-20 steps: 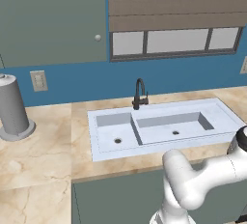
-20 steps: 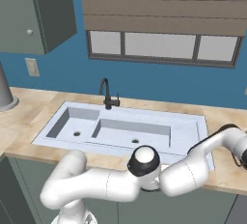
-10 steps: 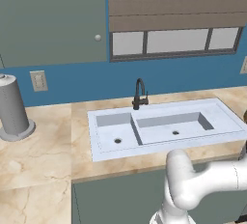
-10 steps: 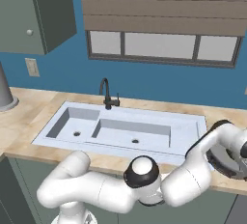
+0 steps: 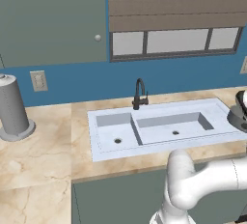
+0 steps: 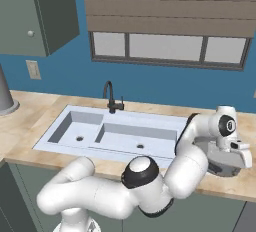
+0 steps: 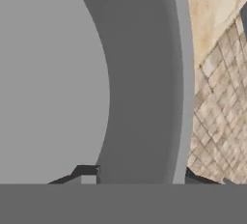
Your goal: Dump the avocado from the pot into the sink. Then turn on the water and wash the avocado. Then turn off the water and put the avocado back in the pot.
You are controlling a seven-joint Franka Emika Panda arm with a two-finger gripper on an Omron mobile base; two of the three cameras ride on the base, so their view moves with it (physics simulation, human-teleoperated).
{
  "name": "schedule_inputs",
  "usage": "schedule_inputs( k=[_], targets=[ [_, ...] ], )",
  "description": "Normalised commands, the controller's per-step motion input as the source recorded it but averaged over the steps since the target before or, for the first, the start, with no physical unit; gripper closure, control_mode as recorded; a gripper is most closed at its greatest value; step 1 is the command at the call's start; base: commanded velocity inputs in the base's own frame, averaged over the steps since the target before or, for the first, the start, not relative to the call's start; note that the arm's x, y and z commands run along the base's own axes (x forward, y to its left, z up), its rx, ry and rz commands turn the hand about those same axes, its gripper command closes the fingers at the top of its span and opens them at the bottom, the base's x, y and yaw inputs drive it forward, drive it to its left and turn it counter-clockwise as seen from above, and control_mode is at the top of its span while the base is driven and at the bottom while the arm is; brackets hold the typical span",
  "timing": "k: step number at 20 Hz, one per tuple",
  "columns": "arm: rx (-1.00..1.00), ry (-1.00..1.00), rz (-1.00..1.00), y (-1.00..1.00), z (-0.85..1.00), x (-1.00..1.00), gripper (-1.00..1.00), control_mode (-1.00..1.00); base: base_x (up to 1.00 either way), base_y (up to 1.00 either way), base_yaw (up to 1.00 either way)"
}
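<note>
The pot point(image 6: 219, 169) is held in the air at the right end of the sink point(image 6: 125, 141), and also at the right edge of the left base view point(image 5: 236, 119). My gripper point(image 6: 229, 162) points down at its near side. In the hand view the pot's grey floor point(image 7: 48, 83) and wall lie close below. The gripper point(image 7: 140, 177) holds the pot by the rim. One fingertip point(image 7: 86, 172) is inside the pot and the other is outside. The avocado is hidden. Both basins of the sink point(image 5: 154, 131) hold only their drains.
A black curved faucet point(image 5: 139, 94) rises behind the sink with no water running. A tall grey cylinder on a round base point(image 5: 13, 108) stands at the far left of the counter. My arm's elbow point(image 6: 142, 176) bulges in front of the counter edge.
The hand has come in from the far right, carrying the pot by its rim, while the elbow swung forward. Sink, faucet and counter are unchanged.
</note>
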Motion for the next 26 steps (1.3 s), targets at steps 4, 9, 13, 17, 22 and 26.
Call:
schedule_inputs(
  k=[4, 9, 13, 17, 22, 26],
  targets=[
    [0.00, 0.26, 0.33, 1.00, 0.04, 0.00, 1.00, -1.00, 0.00, 0.00, 0.00],
    [0.00, 0.09, 0.24, 0.92, 0.20, 0.00, 1.00, -1.00, 0.00, 0.00, 0.00],
    [0.09, -0.03, 0.20, 0.56, 0.31, -0.01, 1.00, -1.00, 0.00, 0.00, 0.00],
    [0.11, -0.07, 0.17, 0.42, 0.32, 0.00, 1.00, -1.00, 0.00, 0.00, 0.00],
    [0.11, -0.01, 0.09, 0.34, 0.37, 0.00, 1.00, -1.00, 0.00, 0.00, 0.00],
    [0.12, 0.00, 0.02, 0.37, 0.36, 0.06, 1.00, -1.00, 0.00, 0.00, 0.00]
  ],
)
